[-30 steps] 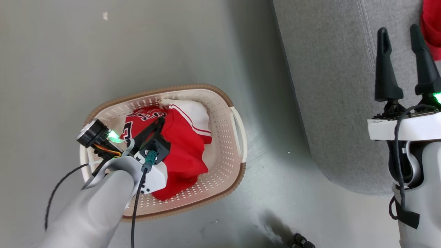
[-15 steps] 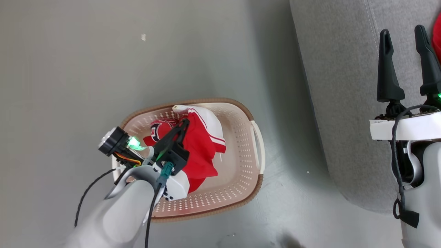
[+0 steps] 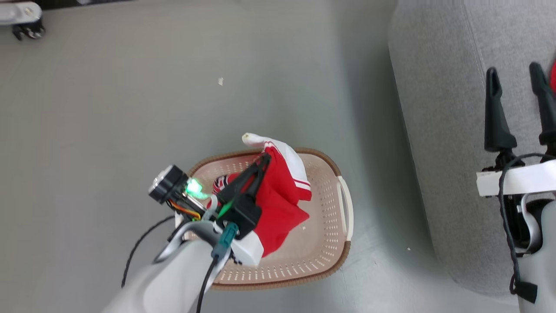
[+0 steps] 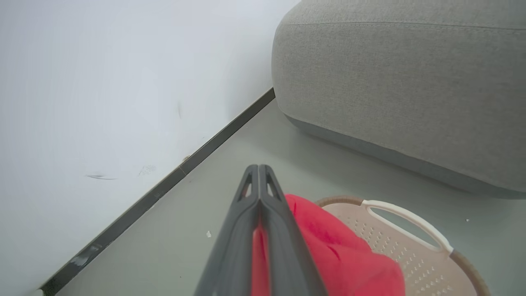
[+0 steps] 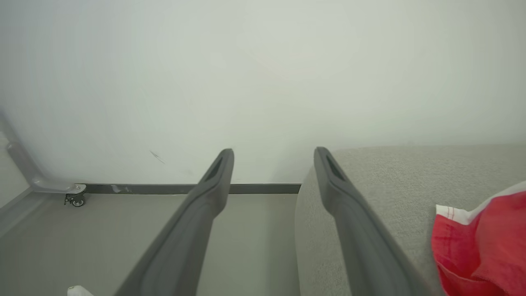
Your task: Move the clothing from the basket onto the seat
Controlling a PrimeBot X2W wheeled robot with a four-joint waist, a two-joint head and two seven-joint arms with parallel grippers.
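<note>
Left gripper point(image 3: 260, 164) pinching clothing point(image 3: 282, 204), bunch hanging over basket point(image 3: 323, 243) (white sleeve topmost). Floor point(image 3: 369, 217) strip lies between basket and seat point(image 3: 438, 130). Right gripper point(image 3: 514, 71) spread, empty, over seat edge; another red garment point(image 5: 485, 246) lies beside it.

Clothing point(image 3: 282, 208) lettering unreadable; no other text legible.

The basket point(image 3: 343, 208) stands on the floor point(image 3: 130, 108), to the left of the seat point(image 3: 438, 130) and apart from it. The clothing point(image 3: 282, 204) rises out of the basket, pinched in the left gripper point(image 3: 264, 157); another garment point(image 5: 485, 246) lies on the seat, with the wall point(image 5: 263, 82) behind.
</note>
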